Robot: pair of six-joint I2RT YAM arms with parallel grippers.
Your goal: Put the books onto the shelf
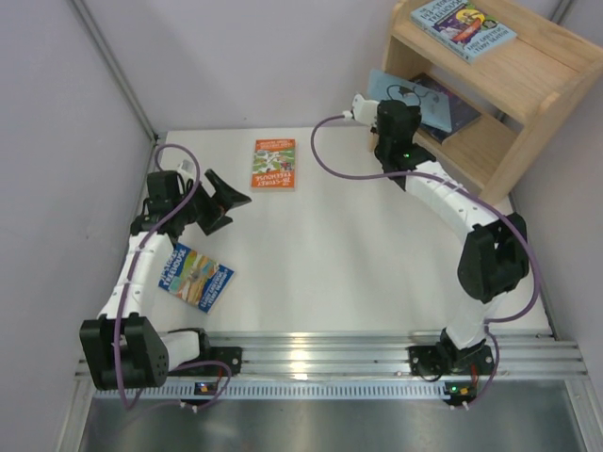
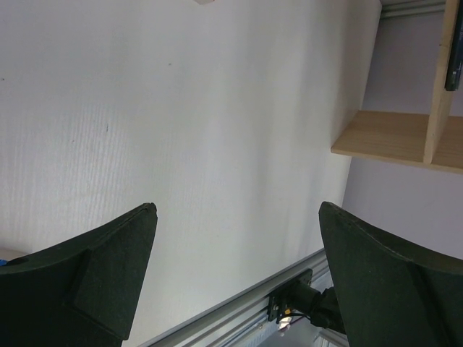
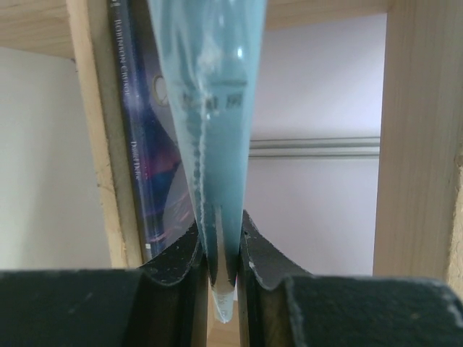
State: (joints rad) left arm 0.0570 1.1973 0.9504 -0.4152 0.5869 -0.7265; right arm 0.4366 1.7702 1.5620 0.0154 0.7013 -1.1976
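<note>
**A:** Start wide. Where does everything sit?

**B:** The white desk (image 1: 377,254) carries it all. The wooden shelf (image 1: 542,89) stands at its far right corner, close to the right arm. I'd judge that is why the right arm does the shelving.

**A:** And the books?

**B:** One illustrated book (image 1: 464,26) lies flat on the top tier. The purple galaxy book (image 1: 450,111) is in the lower tier, lying flat on the board. Two wait on the desk. The orange book (image 1: 274,163) is near the back, well apart from the shelf. A second colourful book (image 1: 196,276) lies just beside the left arm.

**A:** The fifth?

**B:** The light-blue book (image 3: 217,108) is in the right gripper (image 3: 221,249), whose nearly closed fingers pinch it by its edge. It's held roughly flat, likely so it can slip into the lower tier on top of the purple one. In the wrist view it hangs between that book and the board above.

**A:** Is it resting on the board yet?

**B:** I can't tell, because its far end is hidden.

**A:** And the left side?

**B:** The left gripper (image 2: 237,210) is spread wide with nothing in it. It hovers over bare desk, and I'd guess it's parked there to stay out of the way.
</note>
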